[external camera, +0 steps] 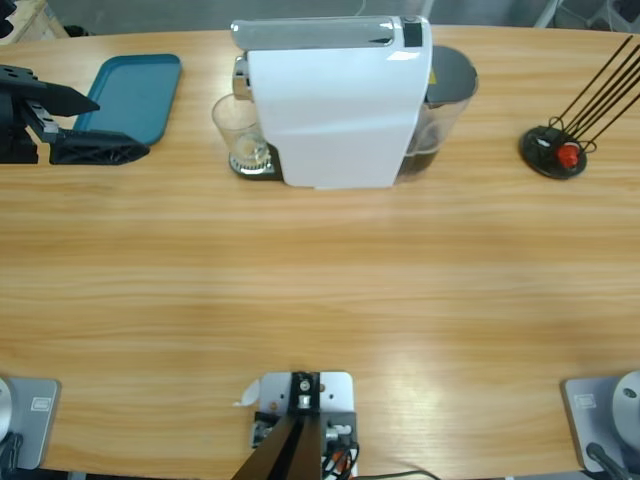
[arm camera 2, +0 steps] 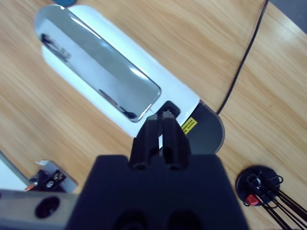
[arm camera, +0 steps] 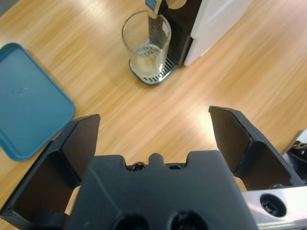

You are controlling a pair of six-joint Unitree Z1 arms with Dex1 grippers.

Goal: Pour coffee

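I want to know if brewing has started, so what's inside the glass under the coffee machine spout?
The glass stands on the drip grate of the coffee machine. It looks empty: the grate shows through its clear bottom, no dark liquid. The spout hides part of the inside.

The long wooden table carries 1 white coffee machine at its far middle. Left of the machine lies 1 teal tray. Right of the machine, well apart, sits 1 round black base with thin black rods.
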